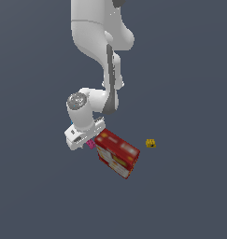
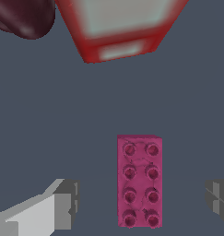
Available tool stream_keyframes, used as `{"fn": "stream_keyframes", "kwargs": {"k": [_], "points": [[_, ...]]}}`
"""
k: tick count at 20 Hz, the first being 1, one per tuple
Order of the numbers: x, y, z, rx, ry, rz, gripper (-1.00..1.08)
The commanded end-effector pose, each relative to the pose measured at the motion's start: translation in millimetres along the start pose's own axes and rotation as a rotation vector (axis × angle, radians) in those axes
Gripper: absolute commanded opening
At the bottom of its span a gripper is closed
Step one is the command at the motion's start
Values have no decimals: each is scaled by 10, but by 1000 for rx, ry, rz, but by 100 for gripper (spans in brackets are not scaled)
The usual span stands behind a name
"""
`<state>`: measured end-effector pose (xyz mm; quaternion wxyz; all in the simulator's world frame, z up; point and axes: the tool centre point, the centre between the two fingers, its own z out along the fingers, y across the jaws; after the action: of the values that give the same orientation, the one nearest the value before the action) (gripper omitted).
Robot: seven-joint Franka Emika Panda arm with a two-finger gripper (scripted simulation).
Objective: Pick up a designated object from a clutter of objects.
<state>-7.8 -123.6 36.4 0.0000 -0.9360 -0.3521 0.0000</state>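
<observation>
Hovering low over the dark grey desk (image 1: 35, 196), the white tool (image 2: 141, 200) stands released, its 2 grey fingers (image 2: 67, 203) straddling the tiny magenta-pink rectangular plastic block (image 2: 139, 180), likely to close on it. Mid-desk, the block shows 8 studs, beside the big red cardboard box (image 1: 117, 154).

We see a single uniform backdrop: a flat, matte, dark slate-blue ground plane (image 1: 35, 196) that fills the exterior view from edge to edge, with no visible horizon, wall, window or furniture. In the wrist view we find the same plain slate-blue surface (image 2: 49, 120). Lighting is soft and even; we can make out only faint shading on the ground.
</observation>
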Motion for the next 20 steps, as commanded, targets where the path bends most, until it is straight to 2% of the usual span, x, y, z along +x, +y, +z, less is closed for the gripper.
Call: {"fn": "stream_keyframes", "kwargs": {"k": [1,8,9,20], "points": [[-3,-4,116,0,0,-1,100],[0,4,245,0,0,-2,100],[0,4,245,0,0,-2,-100],[2,3,241,0,0,-2,-100]]}}
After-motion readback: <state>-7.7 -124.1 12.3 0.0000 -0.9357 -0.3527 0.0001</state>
